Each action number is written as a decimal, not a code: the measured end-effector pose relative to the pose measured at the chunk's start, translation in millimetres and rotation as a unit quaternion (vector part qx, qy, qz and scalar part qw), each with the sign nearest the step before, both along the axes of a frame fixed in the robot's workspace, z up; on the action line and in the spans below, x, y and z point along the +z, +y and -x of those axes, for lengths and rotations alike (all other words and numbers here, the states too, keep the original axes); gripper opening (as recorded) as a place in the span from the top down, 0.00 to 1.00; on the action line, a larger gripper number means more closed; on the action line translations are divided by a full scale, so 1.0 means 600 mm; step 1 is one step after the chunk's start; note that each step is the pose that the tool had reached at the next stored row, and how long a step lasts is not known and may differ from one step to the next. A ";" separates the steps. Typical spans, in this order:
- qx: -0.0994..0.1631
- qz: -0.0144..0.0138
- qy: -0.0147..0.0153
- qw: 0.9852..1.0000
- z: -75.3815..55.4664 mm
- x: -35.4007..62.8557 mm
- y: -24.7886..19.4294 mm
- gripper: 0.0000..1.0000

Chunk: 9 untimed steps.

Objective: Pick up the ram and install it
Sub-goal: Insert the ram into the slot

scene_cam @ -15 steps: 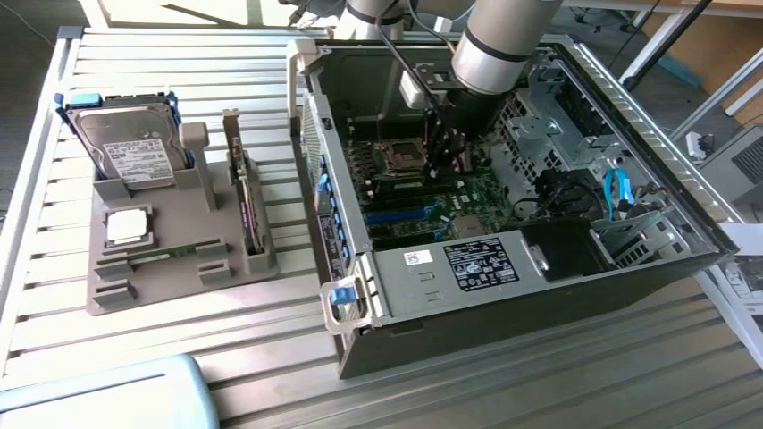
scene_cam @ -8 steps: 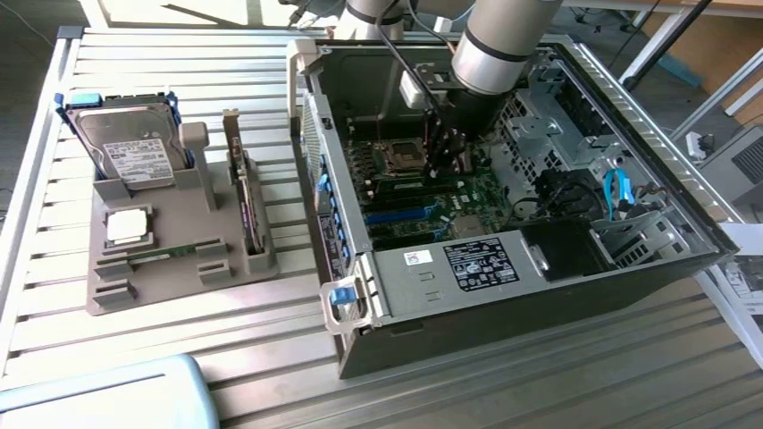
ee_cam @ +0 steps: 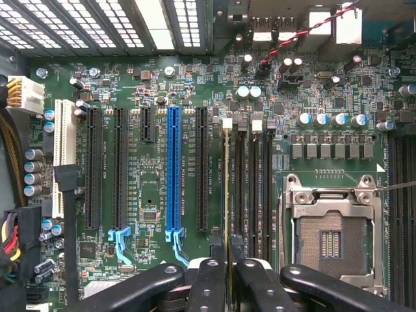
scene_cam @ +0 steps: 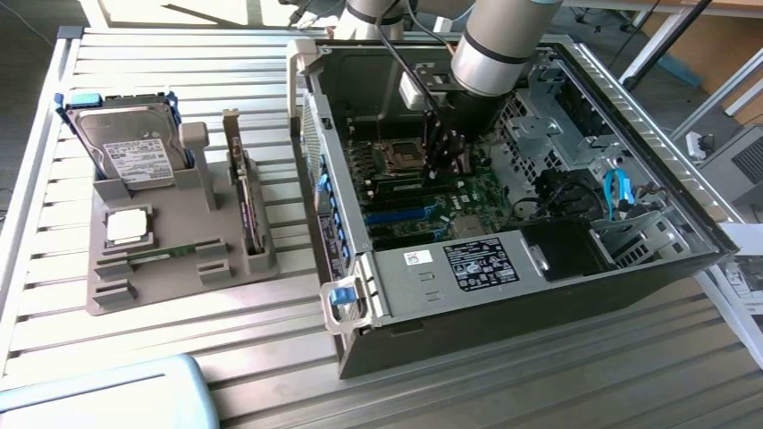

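1. At the exterior view's left, a grey holder (scene_cam: 179, 286) sits on the slatted table (scene_cam: 238, 71). It carries a hard drive (scene_cam: 129, 147) upright at the back, a processor chip (scene_cam: 128, 226) lying flat, and an expansion card (scene_cam: 245, 201) standing on edge along its side.
2. Just beside the holder, further right, the open computer case (scene_cam: 477, 264) lies on its side with the motherboard (scene_cam: 465, 201) exposed.
3. Over the middle of the board, the arm reaches down into the case and the gripper (scene_cam: 444, 152) hangs close beside the processor socket (scene_cam: 398, 156).
4. From the wrist view, the gripper (ee_cam: 229, 263) has its black fingers (ee_cam: 211, 279) drawn nearly together, pinching the ram (ee_cam: 225, 195). The stick is seen edge-on as a thin pale line.
5. That line runs along the memory slot (ee_cam: 227, 149) lying between the black expansion slots and the socket (ee_cam: 331, 240). Whether the stick is seated or just above the slot cannot be told.
6. At the exterior view's right, a blue cable (scene_cam: 616, 192) curls beside the drive bays.
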<state>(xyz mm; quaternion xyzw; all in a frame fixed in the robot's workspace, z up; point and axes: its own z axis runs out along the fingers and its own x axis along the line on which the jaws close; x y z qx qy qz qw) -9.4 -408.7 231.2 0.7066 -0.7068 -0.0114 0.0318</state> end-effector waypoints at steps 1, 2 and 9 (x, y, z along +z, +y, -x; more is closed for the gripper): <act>0.000 0.000 0.000 1.000 0.000 0.000 0.0000 0.87; 0.000 0.000 0.000 1.000 0.000 0.000 0.0000 0.87; 0.000 0.004 0.000 1.000 0.000 0.010 0.0000 0.79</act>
